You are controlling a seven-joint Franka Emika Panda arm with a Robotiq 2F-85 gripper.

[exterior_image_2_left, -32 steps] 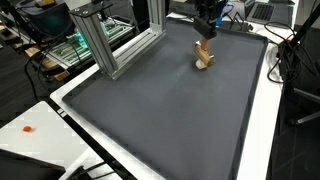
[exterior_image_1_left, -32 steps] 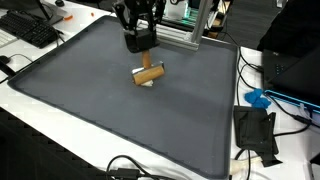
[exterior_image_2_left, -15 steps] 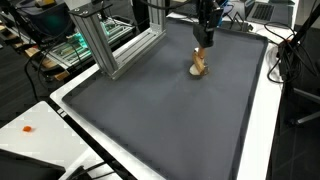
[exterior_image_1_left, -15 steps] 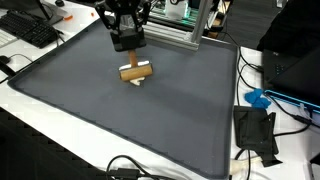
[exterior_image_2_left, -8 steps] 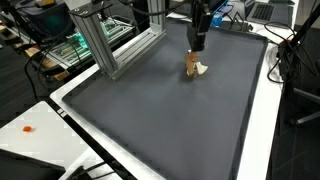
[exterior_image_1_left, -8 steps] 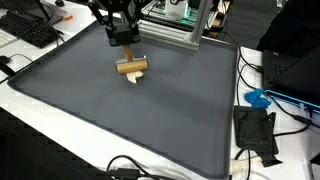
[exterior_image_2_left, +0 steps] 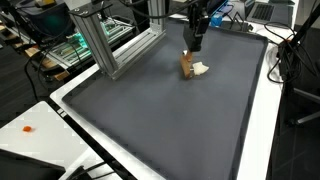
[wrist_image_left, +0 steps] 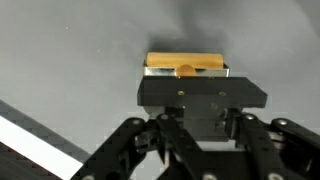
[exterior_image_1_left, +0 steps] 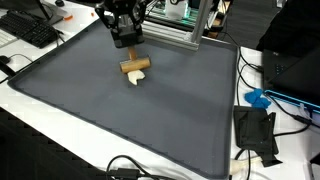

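- The wooden roller [exterior_image_1_left: 134, 67] is seen near the far edge of the dark mat [exterior_image_1_left: 130, 125] that covers the table [exterior_image_1_left: 35, 135].
- In an exterior view its long axis is laid nearly level, running across the picture from side to side. In an exterior view [exterior_image_2_left: 188, 66] it is met almost end-on and looks short.
- A cream piece [exterior_image_1_left: 137, 78] is attached or pressed to the roller's side, on the side turned away from the aluminium frame [exterior_image_1_left: 178, 36].
- Whether the roller rests on the mat or hangs just above it cannot be told.
- The tool [exterior_image_1_left: 128, 57] is closed on the roller from above, with its handle clamped between the fingers. In the wrist view the roller's tan top [wrist_image_left: 185, 64], shiny metal frame and round wooden handle are shown beyond the black tool body.
- The frame stands close behind the tool, at the mat's far edge.
- A keyboard [exterior_image_1_left: 30, 30] and a blue object [exterior_image_1_left: 258, 98] lie off the mat, well apart from the roller.
- The arm [exterior_image_2_left: 198, 12] is brought in from above, with the wrist pointed straight down at the mat.
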